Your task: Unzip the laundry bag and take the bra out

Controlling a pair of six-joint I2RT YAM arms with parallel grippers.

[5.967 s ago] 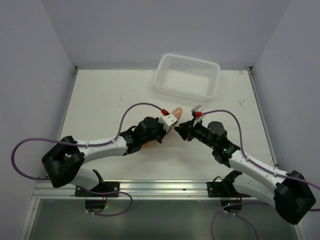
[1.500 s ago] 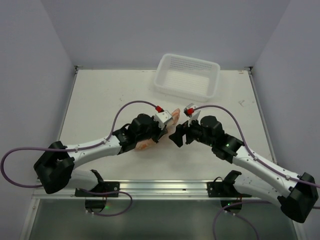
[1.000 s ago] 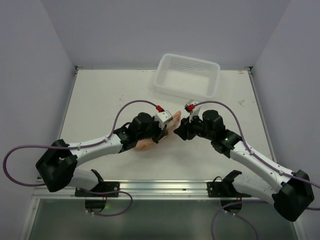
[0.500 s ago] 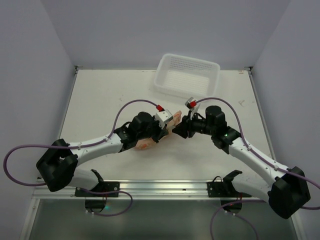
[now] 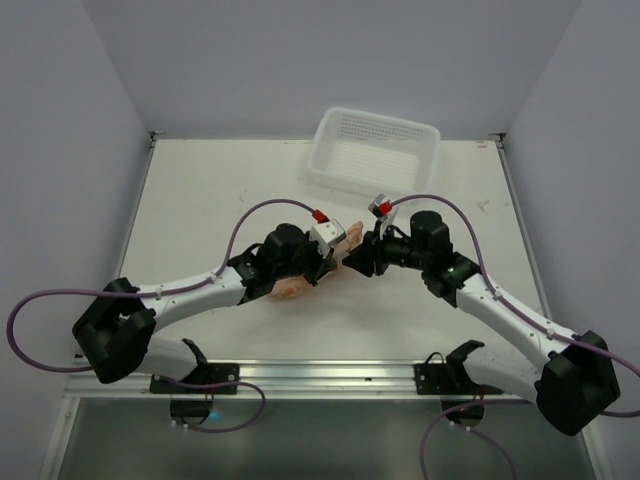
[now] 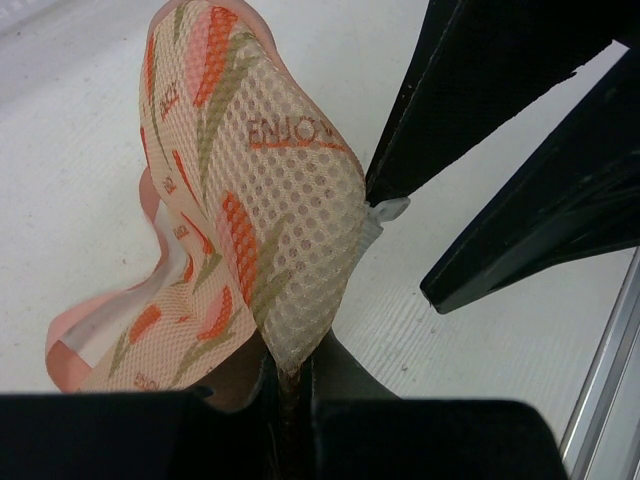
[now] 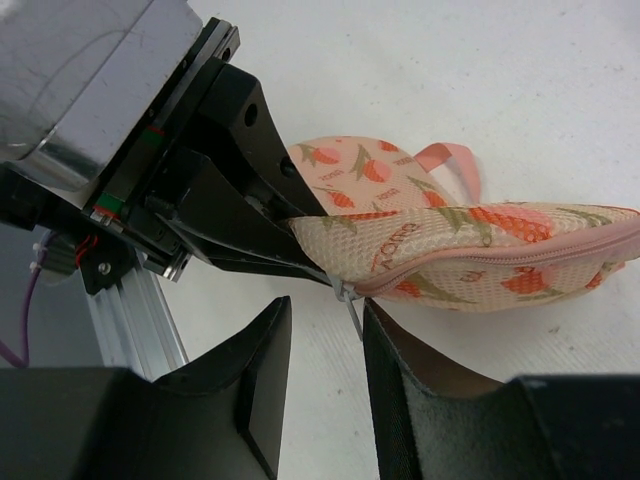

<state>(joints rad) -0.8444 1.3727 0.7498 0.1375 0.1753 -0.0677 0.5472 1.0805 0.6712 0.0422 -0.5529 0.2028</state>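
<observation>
- At the near edge of the counter (image 5: 220,200), toward 6 o'clock in the top view, a metal rail (image 5: 320,372) is seen, with the two arm bases bolted beside it.
- The left arm is stretched in from about 8 o'clock and the right arm from about 4 o'clock; both are brought together near the middle of the counter.
- The laundry bag (image 5: 350,232) is found there, between the two claws, well short of the far edge.
- The left claw (image 6: 290,375) is pressed together on the bag's edge: in the left wrist view the mesh fabric (image 6: 260,200) is pinched between the fingers and stands up from them toward 12 o'clock.
- The printed side is marked with red-orange wedges and small lettering; a pink loop (image 7: 450,160) is seen at the bag's far end in the right wrist view.
- The pink zipper is seen closed along the bag's lower edge (image 7: 470,250) in that view.
- The right claw (image 7: 325,320) is held apart, with a narrow gap between the fingers.
- The small pale zipper pull (image 7: 348,297) hangs in that gap, close against the finger at 3 o'clock; no clamping on it is seen.
- In the left wrist view the same pull (image 6: 385,212) is touched by one dark finger of the right claw at the bag's 3 o'clock side.
- Farthest off, at about 1 o'clock on the counter, a white lattice basket (image 5: 432,160) is set near the back wall, well apart from the bag.
</observation>
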